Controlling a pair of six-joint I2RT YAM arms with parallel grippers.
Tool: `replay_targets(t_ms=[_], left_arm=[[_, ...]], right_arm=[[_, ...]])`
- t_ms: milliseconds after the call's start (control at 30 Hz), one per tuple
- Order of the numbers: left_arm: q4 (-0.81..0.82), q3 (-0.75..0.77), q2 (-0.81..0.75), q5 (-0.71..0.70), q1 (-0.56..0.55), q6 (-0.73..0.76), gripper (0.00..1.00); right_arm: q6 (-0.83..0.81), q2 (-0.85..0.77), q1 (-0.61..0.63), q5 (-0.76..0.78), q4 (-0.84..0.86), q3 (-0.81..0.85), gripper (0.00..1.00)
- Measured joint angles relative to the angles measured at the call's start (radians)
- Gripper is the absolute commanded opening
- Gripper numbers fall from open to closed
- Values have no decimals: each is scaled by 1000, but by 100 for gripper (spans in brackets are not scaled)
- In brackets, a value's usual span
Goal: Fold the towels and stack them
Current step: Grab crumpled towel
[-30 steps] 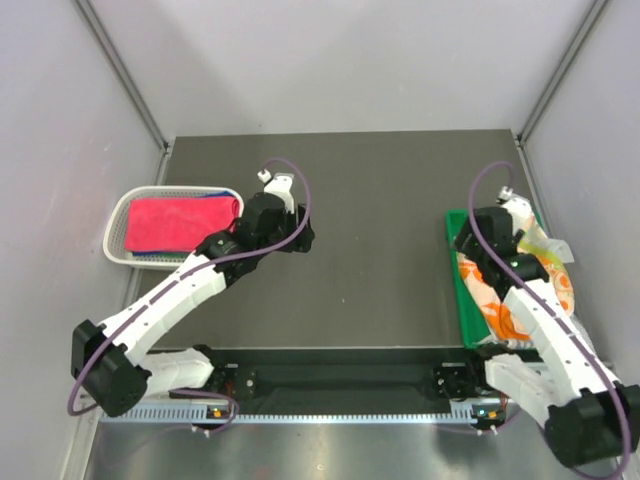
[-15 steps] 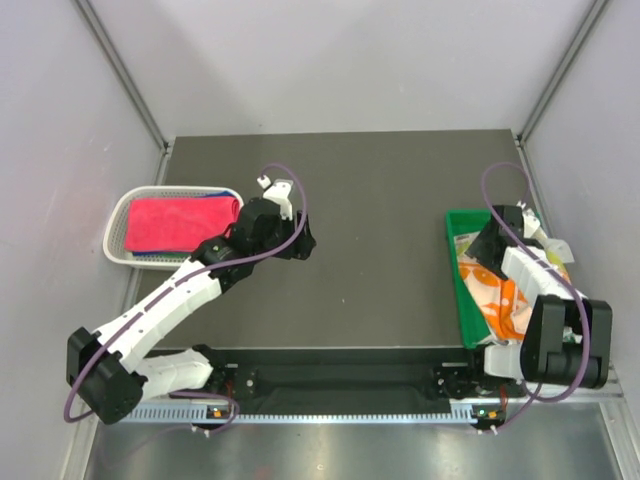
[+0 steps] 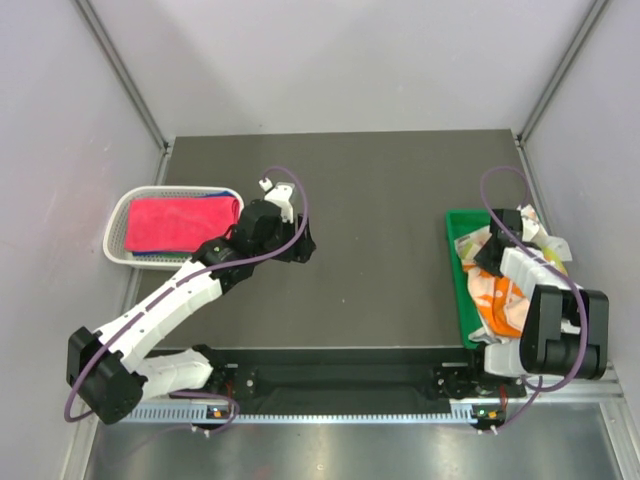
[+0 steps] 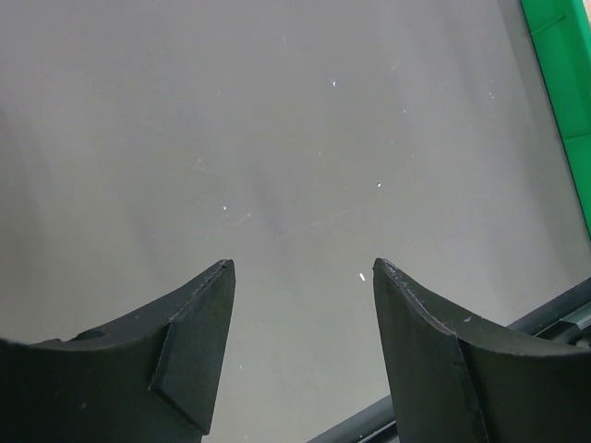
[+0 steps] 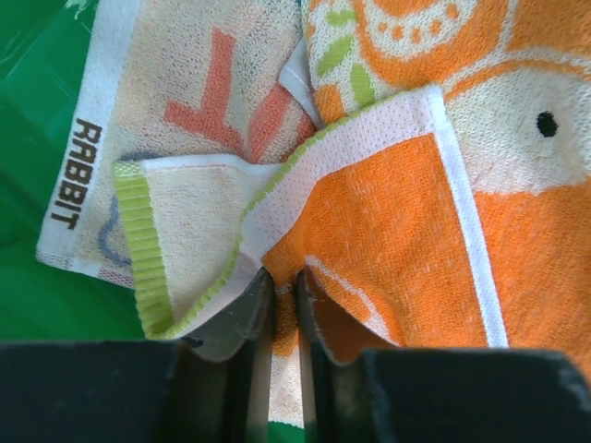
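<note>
In the right wrist view my right gripper (image 5: 284, 277) is shut, pinching a fold of the orange towel with white and green edging (image 5: 388, 221). A white towel with orange letter print and the word RABBIT (image 5: 185, 101) lies under it. From above, the right gripper (image 3: 487, 255) is down in the green tray, on the orange towel (image 3: 500, 300). A pink-red towel (image 3: 180, 220) lies folded on a blue one (image 3: 215, 196) in the white basket. My left gripper (image 4: 303, 266) hangs open over bare table and, from above, the left gripper (image 3: 298, 243) is right of the basket.
The green tray (image 3: 458, 270) sits at the table's right edge and the white mesh basket (image 3: 118, 215) at the left edge. Grey walls stand close on both sides. The tray's side (image 4: 563, 83) shows in the left wrist view.
My right gripper has closed on a fold of the orange towel in the tray, and the right arm has come down into the tray. The left arm has barely moved.
</note>
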Motion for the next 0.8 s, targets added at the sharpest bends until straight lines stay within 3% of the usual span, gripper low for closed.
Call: replay_targets(t_ms=[200, 433, 567, 667, 800], left_arm=[[-2, 0, 0, 0, 0, 7, 66], [-2, 0, 0, -1, 0, 8, 66], [-2, 0, 1, -1, 0, 10, 66], [-3, 0, 1, -1, 0, 10, 66], [-7, 0, 3, -1, 0, 10, 66]], right_arm=[[-18, -113, 0, -13, -64, 10, 10], [-60, -187, 9, -52, -113, 112, 21], [-89, -185, 27, -68, -112, 148, 45], [-122, -159, 44, -96, -116, 175, 51], [-140, -135, 58, -72, -119, 179, 51]])
